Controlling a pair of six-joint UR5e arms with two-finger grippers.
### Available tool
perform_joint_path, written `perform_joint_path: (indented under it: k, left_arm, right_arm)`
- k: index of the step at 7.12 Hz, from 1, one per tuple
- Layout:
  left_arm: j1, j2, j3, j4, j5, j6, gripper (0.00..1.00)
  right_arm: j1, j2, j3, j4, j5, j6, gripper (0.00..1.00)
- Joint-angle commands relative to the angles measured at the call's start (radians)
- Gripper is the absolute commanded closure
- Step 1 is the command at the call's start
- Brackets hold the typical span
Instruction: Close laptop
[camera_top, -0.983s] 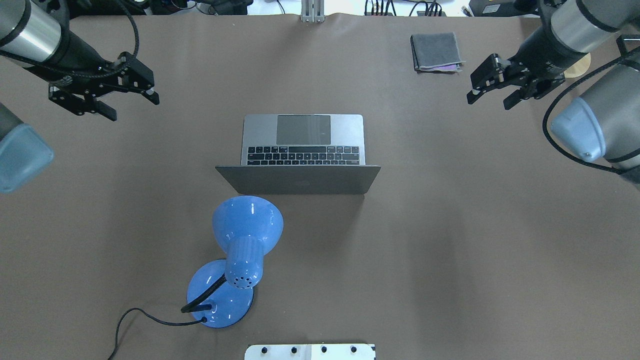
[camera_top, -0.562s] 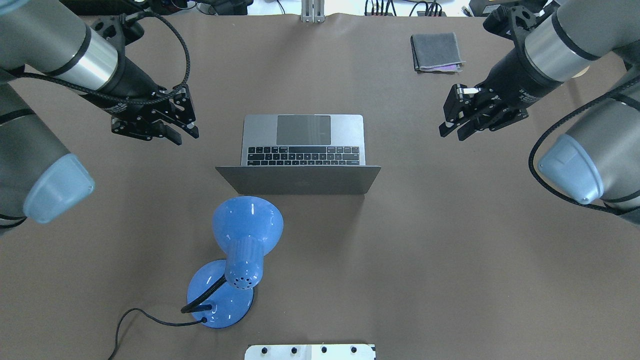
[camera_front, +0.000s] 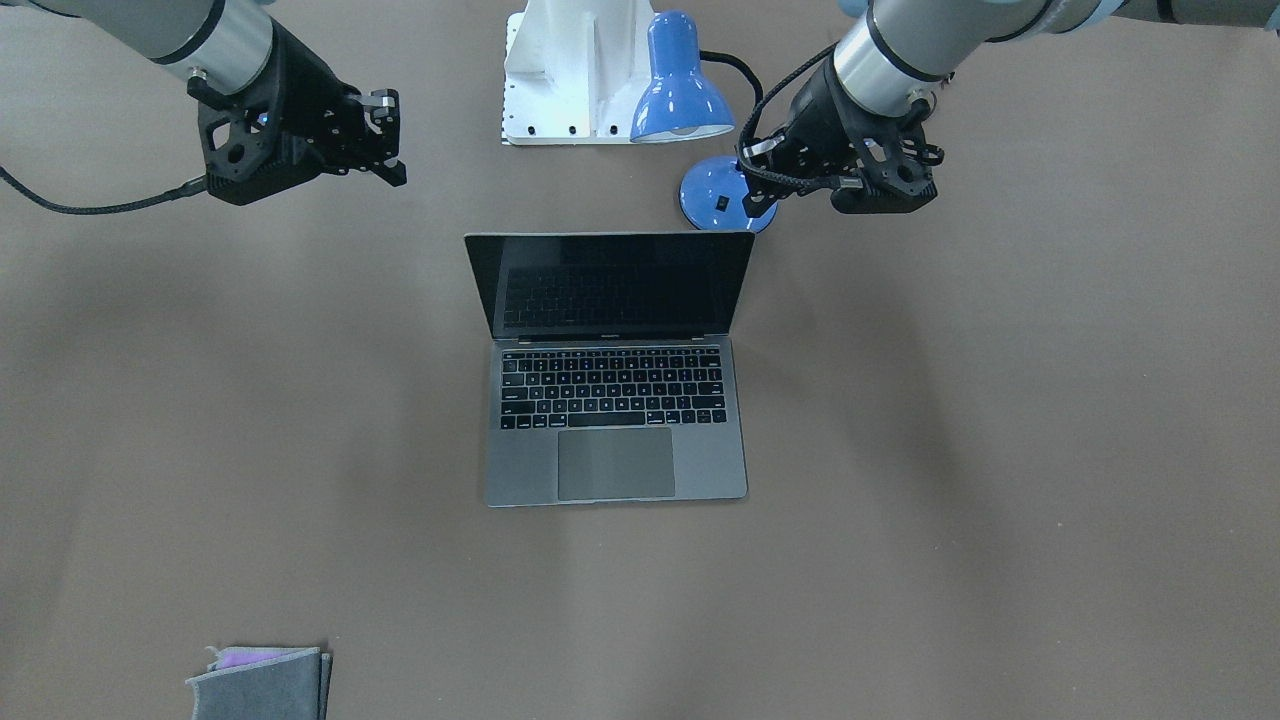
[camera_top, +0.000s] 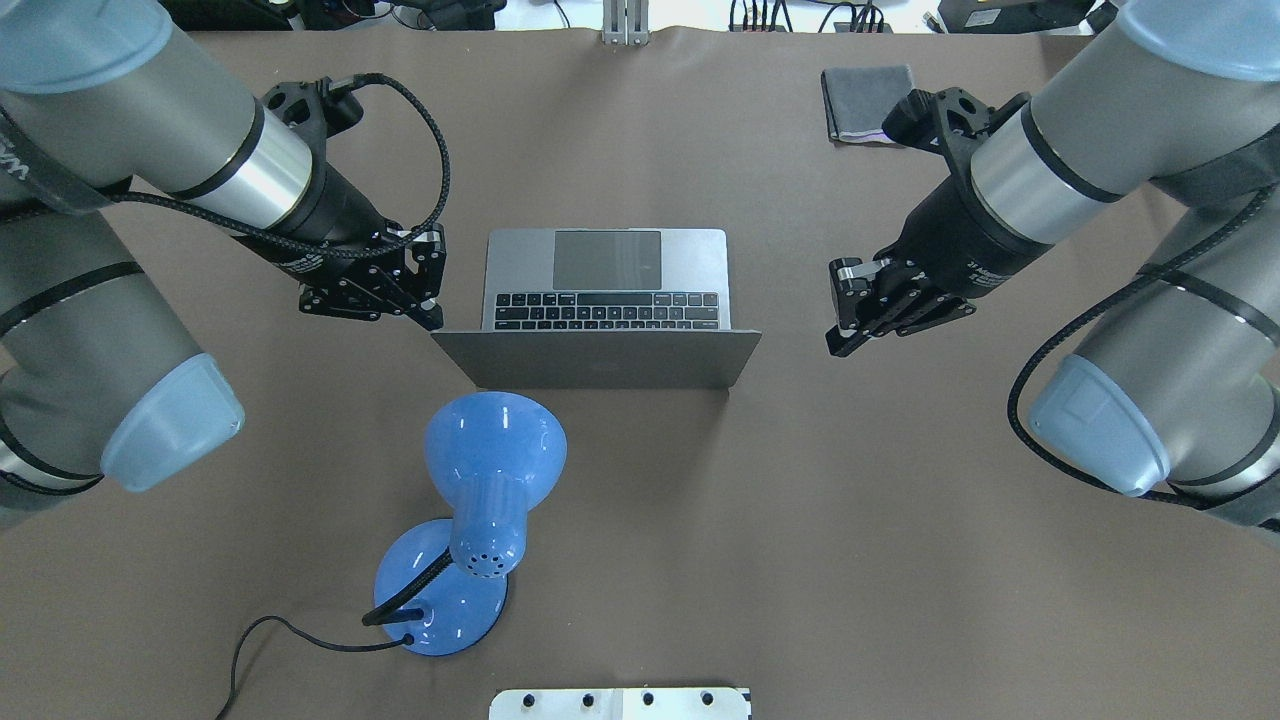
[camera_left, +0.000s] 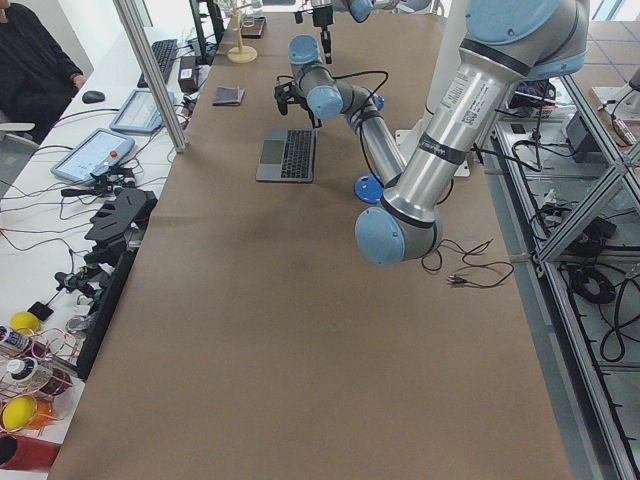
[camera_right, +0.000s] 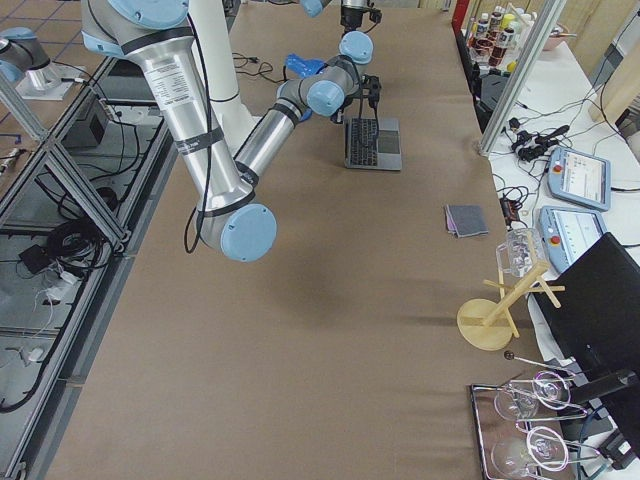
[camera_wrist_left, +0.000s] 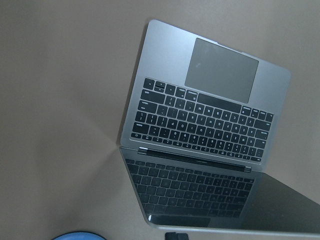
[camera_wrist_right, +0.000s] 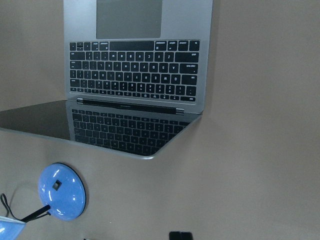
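The laptop (camera_top: 606, 280) stands open at the table's middle, with its keyboard facing away from me and its lid (camera_top: 596, 360) upright. Its black screen shows in the front view (camera_front: 615, 285) and in both wrist views (camera_wrist_left: 200, 115) (camera_wrist_right: 137, 65). My left gripper (camera_top: 432, 318) looks shut and empty. It hangs just off the lid's left top corner and also shows in the front view (camera_front: 752, 205). My right gripper (camera_top: 838, 342) looks shut and empty. It hovers a short way to the right of the lid's right edge.
A blue desk lamp (camera_top: 495, 450) with a black cord stands just behind the lid on my side, left of centre. A folded grey cloth (camera_top: 870, 100) lies at the far right. The white robot base plate (camera_top: 620, 703) is at the near edge.
Both arms have swung in from the far table corners to either side of the laptop lid. Their jaws have narrowed from spread to together. The laptop has not moved.
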Motion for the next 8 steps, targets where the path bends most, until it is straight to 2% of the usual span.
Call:
perform_joint_path:
  k: [1,2,6,8]
  left_arm:
    - [0.035,-0.001,0.008,0.000,0.001,-0.001,1.00]
    - [0.055,0.002,0.008,0.001,0.003,-0.001,1.00]
    - [0.092,0.002,0.016,0.002,0.006,-0.006,1.00]
    - [0.098,-0.002,0.051,0.000,0.032,-0.006,1.00]
  right_arm:
    - [-0.071,0.017,-0.002,0.000,-0.040,0.028,1.00]
    - [-0.113,0.029,-0.010,0.000,-0.094,0.030,1.00]
    - [-0.154,0.055,-0.048,0.009,-0.150,0.038,1.00]
    - [-0.154,0.063,-0.143,0.139,-0.155,0.044,1.00]
